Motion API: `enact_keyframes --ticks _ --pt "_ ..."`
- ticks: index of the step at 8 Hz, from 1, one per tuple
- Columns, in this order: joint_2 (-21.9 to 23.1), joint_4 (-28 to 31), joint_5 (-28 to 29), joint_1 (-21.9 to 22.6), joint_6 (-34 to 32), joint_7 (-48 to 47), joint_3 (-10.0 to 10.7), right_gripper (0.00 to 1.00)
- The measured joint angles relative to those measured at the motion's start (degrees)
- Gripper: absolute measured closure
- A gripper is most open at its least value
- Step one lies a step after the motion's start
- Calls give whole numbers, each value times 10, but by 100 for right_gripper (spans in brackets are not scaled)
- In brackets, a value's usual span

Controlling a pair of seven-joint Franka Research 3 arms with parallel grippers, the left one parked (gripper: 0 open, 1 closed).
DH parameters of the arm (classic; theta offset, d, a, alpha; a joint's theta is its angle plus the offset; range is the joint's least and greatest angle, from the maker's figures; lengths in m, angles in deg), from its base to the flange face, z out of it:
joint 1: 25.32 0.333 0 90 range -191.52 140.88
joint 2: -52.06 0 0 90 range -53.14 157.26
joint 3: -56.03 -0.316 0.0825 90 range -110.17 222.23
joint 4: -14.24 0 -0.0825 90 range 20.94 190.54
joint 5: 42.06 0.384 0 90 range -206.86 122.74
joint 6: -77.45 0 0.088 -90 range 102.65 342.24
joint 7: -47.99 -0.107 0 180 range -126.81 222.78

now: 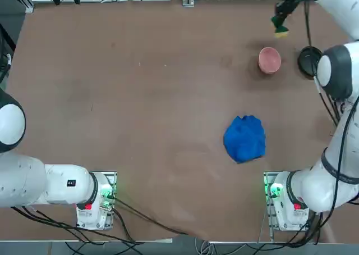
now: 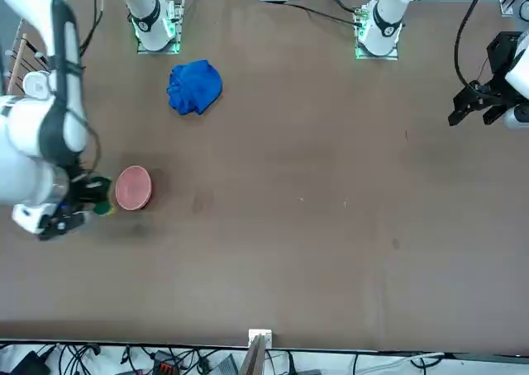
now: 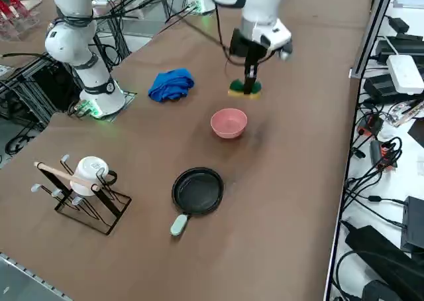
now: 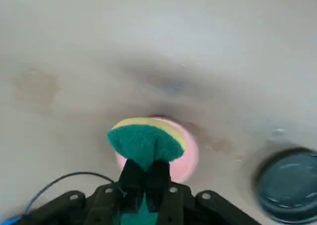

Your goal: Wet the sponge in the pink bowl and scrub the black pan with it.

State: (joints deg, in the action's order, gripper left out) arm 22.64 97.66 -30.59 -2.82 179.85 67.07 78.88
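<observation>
My right gripper (image 3: 250, 82) is shut on the sponge (image 3: 244, 87), a green block with a yellow layer, held in the air near the far right part of the table. The top view shows the sponge (image 1: 280, 29) just beyond the pink bowl (image 1: 270, 60). In the wrist view the sponge (image 4: 146, 143) sticks out past the fingertips and covers part of the pink bowl (image 4: 185, 155) below. The black pan (image 3: 197, 190) with its light grey handle lies flat on the table, to the right of the bowl (image 3: 228, 123). From above, my arm hides part of the pan (image 1: 309, 61).
A crumpled blue cloth (image 1: 245, 138) lies nearer my base, toward the table's middle. A wire rack holding a white mug (image 3: 86, 188) stands near the table's right edge, close to the pan. Cables and gear lie on a bench beyond the table's far edge (image 3: 361, 46).
</observation>
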Motion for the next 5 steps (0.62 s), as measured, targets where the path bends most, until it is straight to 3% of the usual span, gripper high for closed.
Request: enact_keyframes --ticks 2,5 --pt "-1 9 6 77 12 -74 -2 94" --pt "-10 94 36 159 157 -145 -3 94"
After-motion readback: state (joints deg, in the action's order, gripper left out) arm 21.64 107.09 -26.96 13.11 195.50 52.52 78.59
